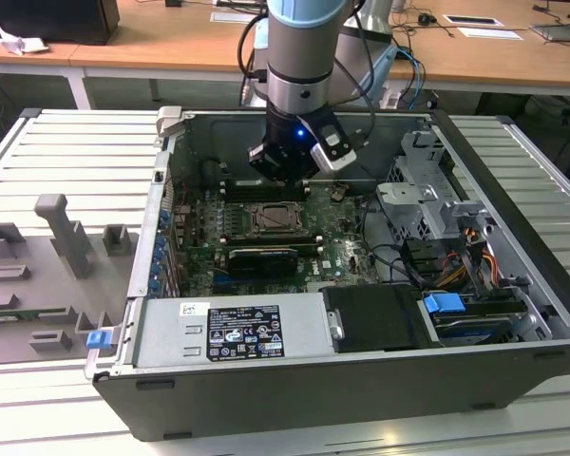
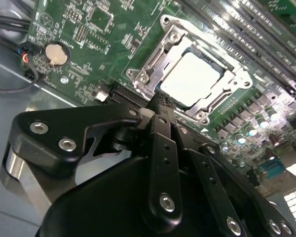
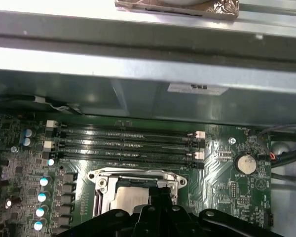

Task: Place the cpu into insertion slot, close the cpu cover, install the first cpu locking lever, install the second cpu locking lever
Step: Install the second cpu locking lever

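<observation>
The pale square cpu lies in the insertion slot on the green board. The silvery cpu cover lies flat over it and frames its face. My gripper hangs inside the open computer case just above the socket's edge. Its black fingers are pressed together with nothing between them. In the exterior view the gripper sits behind the socket, near the case's back wall. In the first wrist view the gripper overlaps the cover's rim and part of the cpu. I cannot make out how the locking levers stand.
Long memory slots run beside the socket, with a coin battery nearby. A black expansion card, a power supply, a drive cage and cables crowd the case. Grey fixtures stand on the table outside.
</observation>
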Action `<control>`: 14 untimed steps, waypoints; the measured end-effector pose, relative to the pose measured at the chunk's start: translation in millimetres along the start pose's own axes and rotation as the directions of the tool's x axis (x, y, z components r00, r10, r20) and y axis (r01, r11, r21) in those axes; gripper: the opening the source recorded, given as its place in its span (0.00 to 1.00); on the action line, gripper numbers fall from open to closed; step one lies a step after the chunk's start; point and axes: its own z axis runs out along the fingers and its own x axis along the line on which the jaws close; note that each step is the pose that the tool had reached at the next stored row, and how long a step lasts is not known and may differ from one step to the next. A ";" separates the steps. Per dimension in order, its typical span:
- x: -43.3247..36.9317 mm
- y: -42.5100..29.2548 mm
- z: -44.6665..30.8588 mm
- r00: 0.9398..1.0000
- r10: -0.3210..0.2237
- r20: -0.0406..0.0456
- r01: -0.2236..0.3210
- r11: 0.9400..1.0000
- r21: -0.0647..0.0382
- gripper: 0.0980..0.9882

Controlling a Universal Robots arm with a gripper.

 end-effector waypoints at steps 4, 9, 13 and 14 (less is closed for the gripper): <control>0.5 -6.8 -0.8 1.000 0.000 0.000 0.000 1.000 0.000 0.01; 1.1 -15.3 -1.8 1.000 0.000 0.000 0.000 1.000 0.000 0.01; 1.3 -17.9 -2.4 1.000 0.000 0.000 0.000 1.000 0.000 0.01; 1.3 -18.1 -2.8 1.000 0.000 0.000 0.000 1.000 0.000 0.01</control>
